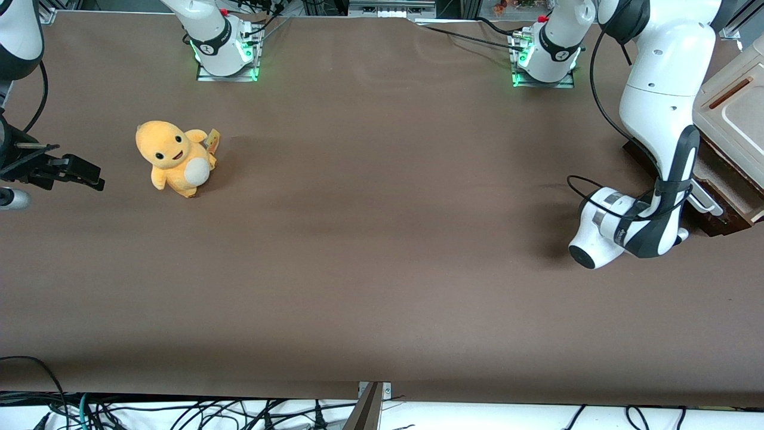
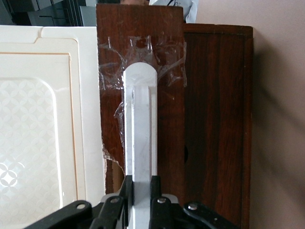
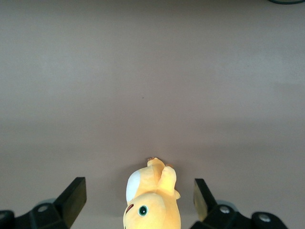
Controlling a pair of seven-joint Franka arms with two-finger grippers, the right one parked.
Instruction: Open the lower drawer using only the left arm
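The white bar handle (image 2: 139, 129) of the lower drawer (image 2: 162, 71) is clamped by the left arm's gripper (image 2: 140, 191); letting go is called for next.

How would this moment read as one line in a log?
gripper: shut on white bar handle | lower drawer: pulled out | left arm: at cabinet

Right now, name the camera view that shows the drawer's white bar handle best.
The left wrist view: the white bar handle fills it, with the claw shut on its end. The front view shows only a sliver past the left arm. The right wrist view shows none.
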